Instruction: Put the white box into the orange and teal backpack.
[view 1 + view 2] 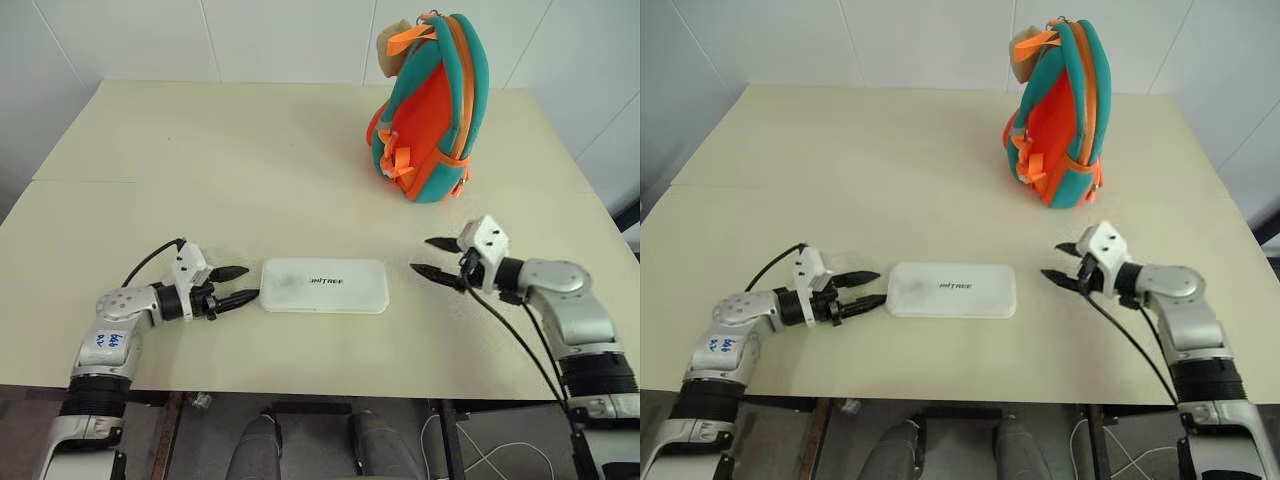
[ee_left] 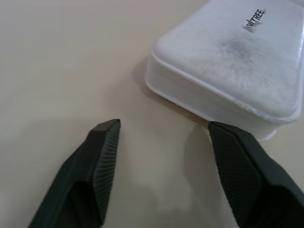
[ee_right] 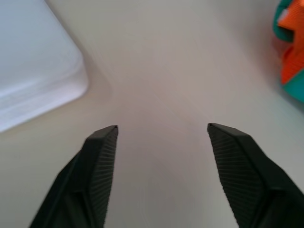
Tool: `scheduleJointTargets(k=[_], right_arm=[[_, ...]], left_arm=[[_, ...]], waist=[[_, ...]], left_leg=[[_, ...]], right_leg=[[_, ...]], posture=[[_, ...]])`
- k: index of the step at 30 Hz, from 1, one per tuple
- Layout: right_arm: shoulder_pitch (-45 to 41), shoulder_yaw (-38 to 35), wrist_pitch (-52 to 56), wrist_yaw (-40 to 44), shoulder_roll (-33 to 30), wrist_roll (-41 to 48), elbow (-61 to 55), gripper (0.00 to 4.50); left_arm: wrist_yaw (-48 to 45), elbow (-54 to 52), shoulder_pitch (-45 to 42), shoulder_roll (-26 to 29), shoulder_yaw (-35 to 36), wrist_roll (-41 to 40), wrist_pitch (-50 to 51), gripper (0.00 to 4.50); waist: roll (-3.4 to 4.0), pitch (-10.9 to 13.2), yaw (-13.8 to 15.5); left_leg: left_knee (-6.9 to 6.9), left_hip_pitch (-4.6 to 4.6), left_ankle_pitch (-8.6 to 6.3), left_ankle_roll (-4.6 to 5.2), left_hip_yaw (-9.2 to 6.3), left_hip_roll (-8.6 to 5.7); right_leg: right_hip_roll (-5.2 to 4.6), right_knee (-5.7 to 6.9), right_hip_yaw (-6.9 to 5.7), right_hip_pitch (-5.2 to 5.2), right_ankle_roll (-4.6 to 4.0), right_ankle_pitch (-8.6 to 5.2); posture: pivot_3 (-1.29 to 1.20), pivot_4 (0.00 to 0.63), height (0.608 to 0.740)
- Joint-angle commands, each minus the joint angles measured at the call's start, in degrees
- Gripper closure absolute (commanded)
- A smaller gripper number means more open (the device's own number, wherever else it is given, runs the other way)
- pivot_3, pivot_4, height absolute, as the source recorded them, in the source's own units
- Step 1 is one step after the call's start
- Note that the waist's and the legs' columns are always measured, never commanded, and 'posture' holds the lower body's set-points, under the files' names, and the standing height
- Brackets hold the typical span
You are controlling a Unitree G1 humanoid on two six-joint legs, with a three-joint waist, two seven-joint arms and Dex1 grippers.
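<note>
One white box lies flat on the pale table, near the front edge and between the two arms, with small dark lettering on its lid; the first letter is hard to read in the head views, and a faint grey smudge marks the lid's left part. In the left wrist view the box is cut off by the frame, so just two rounded corners and part of the lid are seen; in the right wrist view a single blurred corner of it shows. One orange and teal backpack stands upright well back on the table, to the right of centre and well apart from the box. It is seen side-on, so its opening is hidden, and the beige plush piece at its top is mostly covered by the bag and an orange strap. In the right wrist view just a blurred sliver of the backpack shows at the frame's edge. There are two grippers, each with two black fingers. The left gripper has its fingers apart, the tips just beside the box's left end; one fingertip looks to be at the box's corner, though contact cannot be told. The right gripper also has its fingers spread, holding nothing, a little way off the box's right end.
</note>
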Motion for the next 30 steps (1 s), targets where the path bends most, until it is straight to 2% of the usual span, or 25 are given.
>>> scheduleJointTargets(k=[1,5,9,13,19,30], right_arm=[[-0.1,-2.1,8.8,4.3,-3.1,5.8,-6.6,0.00],[2.5,-1.6,24.4,7.7,-5.5,14.6,-17.3,0.00],[5.7,1.8,32.8,9.8,-6.7,19.4,-26.9,0.00],[5.3,3.7,33.9,6.2,-4.5,18.1,-26.7,0.00],[2.7,5.6,31.3,2.7,-2.4,13.9,-22.2,0.00],[1.9,5.2,30.2,1.8,-1.3,13.3,-20.9,0.00]], left_arm=[[-2.4,-0.6,0.0,3.1,2.9,-4.2,7.3,0.12],[-6.2,-1.8,-2.1,4.7,4.1,-11.3,19.3,0.05],[-7.4,2.1,-7.6,6.7,2.4,-15.8,37.9,0.05],[-6.2,4.3,-10.9,7.1,-1.7,-13.8,46.0,0.05],[-4.2,5.3,-14.3,4.3,-3.0,-15.5,55.3,0.05],[-1.4,5.3,-16.3,0.7,-3.5,-16.8,62.1,0.05]], waist=[[0.02,0.0,-0.1],[0.03,0.0,0.0],[0.01,0.0,0.3],[0.00,0.0,0.2],[0.01,0.0,0.3],[0.01,0.0,0.7]], left_leg=[[0.00,0.01,0.00,0.00,0.00,0.00],[-0.02,0.00,0.00,0.00,0.00,0.02],[0.00,-0.06,0.00,0.00,-0.11,0.02],[0.06,-0.04,0.00,0.00,-0.09,-0.06],[0.02,-0.04,0.00,0.00,-0.08,-0.06],[0.01,-0.03,-0.02,0.00,-0.08,-0.08]], right_leg=[[0.00,0.00,0.00,0.00,0.00,0.00],[0.01,0.02,0.00,-0.02,-0.02,-0.02],[0.03,0.00,-0.10,-0.01,-0.02,-0.03],[-0.03,-0.06,-0.08,0.06,0.01,-0.01],[-0.03,-0.08,-0.07,0.03,-0.01,-0.02],[-0.06,-0.13,-0.08,0.07,0.02,-0.05]], posture=[[0.00,0.150,0.740],[0.00,0.150,0.740],[0.00,0.150,0.740],[0.00,0.150,0.740],[0.00,0.150,0.740],[0.00,0.150,0.740]])
